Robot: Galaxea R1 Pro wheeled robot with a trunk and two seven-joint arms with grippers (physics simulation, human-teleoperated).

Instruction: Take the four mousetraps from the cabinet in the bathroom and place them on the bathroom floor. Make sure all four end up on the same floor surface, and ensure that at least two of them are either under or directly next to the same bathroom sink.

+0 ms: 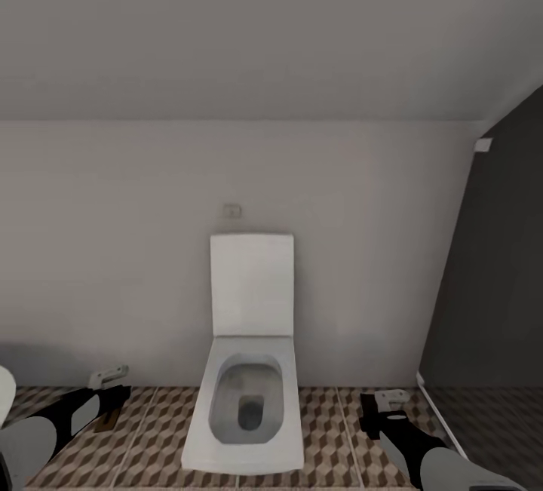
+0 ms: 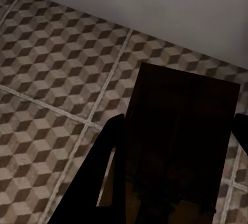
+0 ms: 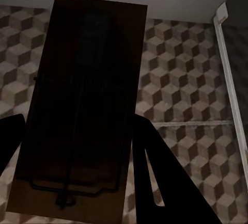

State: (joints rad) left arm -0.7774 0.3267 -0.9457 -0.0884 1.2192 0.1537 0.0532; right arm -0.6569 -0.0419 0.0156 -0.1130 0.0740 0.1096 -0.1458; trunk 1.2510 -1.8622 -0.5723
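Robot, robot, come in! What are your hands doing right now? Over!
Left gripper shut on a mousetrap. Right gripper shut on another mousetrap. Both low over bathroom floor. Toilet straight ahead, between the arms.

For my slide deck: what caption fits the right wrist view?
Right hand holding a mousetrap above the cube-patterned bathroom floor.

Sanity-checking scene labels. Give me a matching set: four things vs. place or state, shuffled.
Things:
1. toilet
2. left hand
3. right hand
4. bathroom floor

States:
A. cube-patterned tiles
B. against the back wall, lid up
C. holds a mousetrap near the dark partition
D. holds a mousetrap left of the toilet

Pairs: 1-B, 2-D, 3-C, 4-A
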